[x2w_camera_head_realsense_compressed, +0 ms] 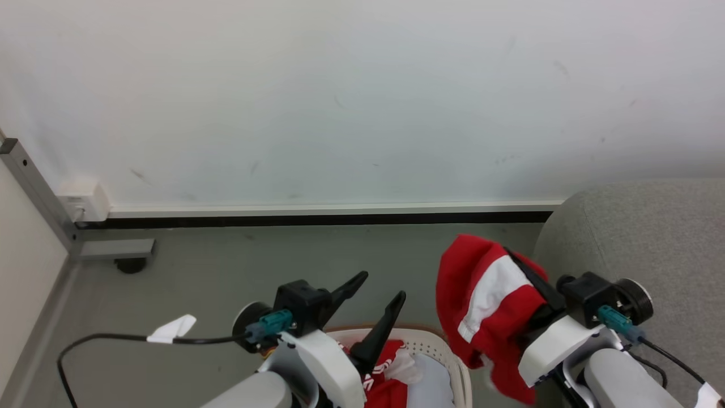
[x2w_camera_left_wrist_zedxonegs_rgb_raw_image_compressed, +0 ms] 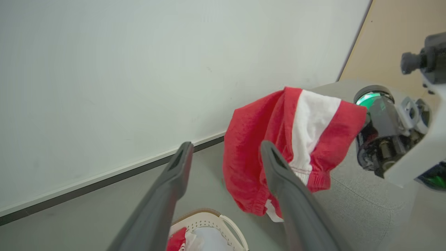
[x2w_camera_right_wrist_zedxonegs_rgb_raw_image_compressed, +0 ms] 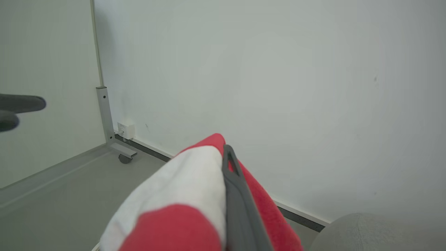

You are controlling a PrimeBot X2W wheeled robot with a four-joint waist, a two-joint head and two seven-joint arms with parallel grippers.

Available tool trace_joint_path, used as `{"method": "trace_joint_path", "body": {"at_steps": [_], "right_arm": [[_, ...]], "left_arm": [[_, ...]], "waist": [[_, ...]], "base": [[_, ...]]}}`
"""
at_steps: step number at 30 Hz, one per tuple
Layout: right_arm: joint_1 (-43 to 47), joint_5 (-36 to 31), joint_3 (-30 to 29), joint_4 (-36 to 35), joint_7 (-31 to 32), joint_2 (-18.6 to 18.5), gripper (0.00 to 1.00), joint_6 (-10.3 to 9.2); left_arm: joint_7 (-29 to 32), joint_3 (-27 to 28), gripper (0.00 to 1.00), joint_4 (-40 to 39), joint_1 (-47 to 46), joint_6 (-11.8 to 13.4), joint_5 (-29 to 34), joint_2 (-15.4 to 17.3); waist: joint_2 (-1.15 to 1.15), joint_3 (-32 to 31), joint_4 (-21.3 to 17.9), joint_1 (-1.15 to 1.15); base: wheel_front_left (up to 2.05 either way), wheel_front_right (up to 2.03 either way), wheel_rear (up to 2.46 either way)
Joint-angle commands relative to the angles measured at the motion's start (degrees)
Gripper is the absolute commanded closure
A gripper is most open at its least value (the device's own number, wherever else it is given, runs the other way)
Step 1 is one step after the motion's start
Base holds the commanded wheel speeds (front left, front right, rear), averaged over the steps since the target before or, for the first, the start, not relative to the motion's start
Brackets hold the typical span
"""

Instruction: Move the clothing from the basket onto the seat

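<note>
Right pincer (x2w_camera_head_realsense_compressed: 518,263) was clenched on a red garment (x2w_camera_head_realsense_compressed: 481,294) with a white stripe. It hung in the air above the floor (x2w_camera_head_realsense_compressed: 226,272), between the basket (x2w_camera_head_realsense_compressed: 430,340) and the grey seat (x2w_camera_head_realsense_compressed: 640,238), close beside the seat's rounded edge. Left pincer (x2w_camera_head_realsense_compressed: 382,285) stood released, fingers spread wide over the basket, gripping nothing; more red clothing (x2w_camera_head_realsense_compressed: 385,374) lay inside the basket.

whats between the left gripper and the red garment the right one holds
Bare grey floor, in the head view, separates the left gripper from the clothing; the basket rim lies just below.
</note>
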Motion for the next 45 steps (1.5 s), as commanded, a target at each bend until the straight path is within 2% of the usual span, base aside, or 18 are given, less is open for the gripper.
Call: {"method": "trace_joint_path", "body": {"at_steps": [1, 16, 31, 38, 45], "right_arm": [[0.92, -0.46, -0.74, -0.52, 0.03, -0.26, 1.00, -0.12], [3.07, -2.67, -5.95, -5.45, 0.03, -1.73, 1.00, -0.12], [7.36, -3.12, -10.13, -13.88, 0.03, -7.08, 1.00, -0.12], [8.91, -2.68, -15.05, -18.08, 0.03, -7.39, 1.00, -0.12], [6.28, -3.84, -21.63, -21.47, 0.03, -4.62, 1.00, -0.12]], "left_arm": [[-0.65, -0.09, 0.00, 0.47, 0.74, -0.22, 0.70, -0.08], [-1.57, -1.01, 0.00, 1.67, 0.90, -0.83, 0.31, -1.25], [-2.43, -2.49, 0.00, -0.68, 1.66, -0.19, 1.08, -3.07], [-1.57, -3.34, 0.00, -2.93, -0.34, -0.07, 2.04, -2.95], [0.58, -3.69, 0.00, -6.39, -4.55, -0.56, 4.69, -0.80]], "waist": [[0.00, 0.03, -0.26, 0.00], [0.00, 1.08, -5.58, 0.00], [0.00, 4.57, -19.77, 0.00], [0.00, 9.69, -23.12, 0.00], [0.00, 19.22, -22.22, 0.00]], "base": [[0.00, 0.00, 0.00], [0.00, 0.00, 0.00], [0.00, 0.00, 0.00], [0.00, 0.00, 0.00], [0.00, 0.00, 0.00]]}}
